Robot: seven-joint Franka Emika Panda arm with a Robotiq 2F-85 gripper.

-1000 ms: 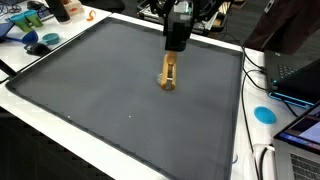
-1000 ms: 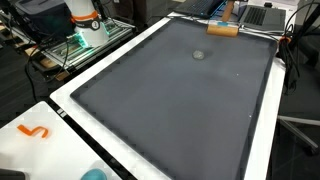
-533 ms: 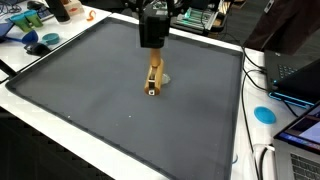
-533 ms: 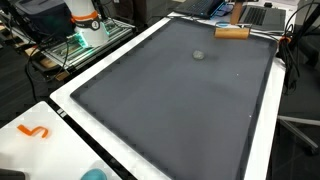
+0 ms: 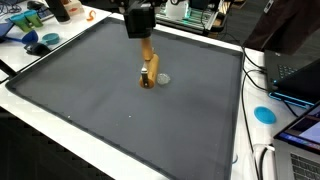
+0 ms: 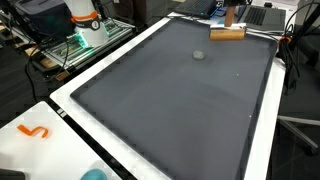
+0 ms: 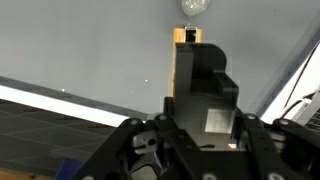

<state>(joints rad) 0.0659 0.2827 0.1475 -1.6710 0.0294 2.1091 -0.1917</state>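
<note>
The claw is seen clamped on the handle of a wooden roller, its dark fingers pressed against the long sides, so that the jaws are held apart only by the width of the wood. In an exterior view the roller is shown below the claw, over the dark grey mat and nearer the mat's middle than its edge on the arm's side; whether the roller's low end touches the mat cannot be told, and its tilt is read differently in the two exterior views. Just beside that end a small clear, lumpy object lies on the mat, apart from the wood; it is also seen beyond the roller's far end in the wrist view and in an exterior view, where the roller appears nearer the mat's edge than the clear object. The roller is judged to be light, stiff and not fragile, with a dry handle that should not slip; it is best taken across the handle's two long sides, close to the middle, so that it does not swing. One roller, one clear object and one mat are counted. Off the mat, on the white table, one blue round pad is seen beside the middle of the mat's right edge.
</note>
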